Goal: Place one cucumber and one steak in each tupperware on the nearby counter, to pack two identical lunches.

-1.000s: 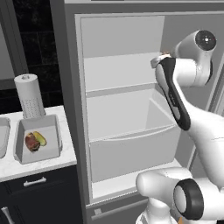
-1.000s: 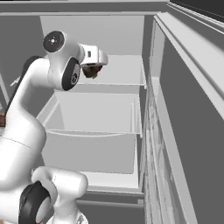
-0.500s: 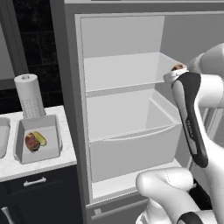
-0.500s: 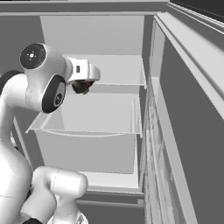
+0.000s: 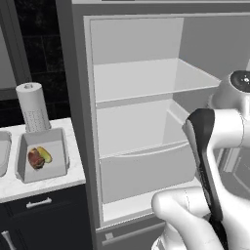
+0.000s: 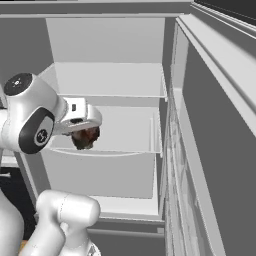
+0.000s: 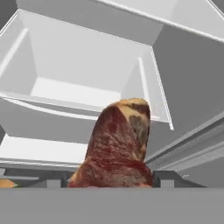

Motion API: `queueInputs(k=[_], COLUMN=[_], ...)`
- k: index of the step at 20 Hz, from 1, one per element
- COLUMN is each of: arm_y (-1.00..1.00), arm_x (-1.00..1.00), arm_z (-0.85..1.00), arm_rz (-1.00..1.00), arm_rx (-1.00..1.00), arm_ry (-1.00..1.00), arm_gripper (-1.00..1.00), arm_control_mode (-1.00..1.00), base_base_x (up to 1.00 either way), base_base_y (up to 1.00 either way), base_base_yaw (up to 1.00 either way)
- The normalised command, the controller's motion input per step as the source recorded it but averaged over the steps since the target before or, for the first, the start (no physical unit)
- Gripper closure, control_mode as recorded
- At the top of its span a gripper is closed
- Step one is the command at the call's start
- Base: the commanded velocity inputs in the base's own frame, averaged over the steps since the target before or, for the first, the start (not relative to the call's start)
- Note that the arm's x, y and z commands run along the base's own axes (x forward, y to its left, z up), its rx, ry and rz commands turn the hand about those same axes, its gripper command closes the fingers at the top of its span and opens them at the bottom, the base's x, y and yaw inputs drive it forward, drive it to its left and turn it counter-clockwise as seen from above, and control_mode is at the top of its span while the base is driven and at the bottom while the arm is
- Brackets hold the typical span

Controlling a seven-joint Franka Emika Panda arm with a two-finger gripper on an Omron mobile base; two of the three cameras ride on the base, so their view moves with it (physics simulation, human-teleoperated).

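My gripper (image 6: 83,134) is shut on a reddish-brown steak (image 6: 85,138), holding it in front of the open fridge at the height of the drawer. In the hand view this steak (image 7: 116,146) rises between the finger tips (image 7: 162,177) of the gripper (image 7: 113,178). On the counter to the left stands a light grey tupperware (image 5: 57,165); inside it lie a second steak (image 5: 35,158) and a yellowish-green cucumber (image 5: 45,154). Another tupperware (image 5: 3,152) shows at the left edge, its inside mostly cut off.
The fridge (image 5: 141,122) stands open with bare shelves and a pale drawer (image 7: 83,83). Its door (image 6: 210,150) hangs open on the right. A paper towel roll (image 5: 33,107) stands behind the tupperware, and dark cabinet fronts (image 5: 39,215) lie below the counter.
The arm has swung back from the fridge's upper shelf, and the hand with the steak has come down to drawer height. The grip has not changed.
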Motion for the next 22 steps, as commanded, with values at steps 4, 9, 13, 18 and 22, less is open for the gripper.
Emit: queueInputs(k=[4, 9, 13, 18, 22], arm_y=[0.02, 0.00, 0.00, 0.00, 0.00], arm_x=[-0.01, -0.17, 0.00, 0.00, 0.00], arm_z=[-0.18, -0.06, 0.00, 0.00, 0.00], arm_rz=[0.01, 0.00, 0.00, 0.00, 0.00], arm_rx=[-0.03, 0.00, 0.00, 0.00, 0.00], arm_ry=[0.38, 0.16, 0.00, 0.00, 0.00], arm_gripper=[1.00, 1.00, 1.00, 1.00, 1.00], arm_control_mode=[-1.00, 1.00, 1.00, 1.00, 1.00], base_base_x=[0.00, -0.09, -0.63, -0.48, -0.24], base_base_y=[0.00, 0.00, 0.16, 0.85, 1.00], base_base_yaw=[0.00, 0.00, 0.00, 0.00, 0.00])
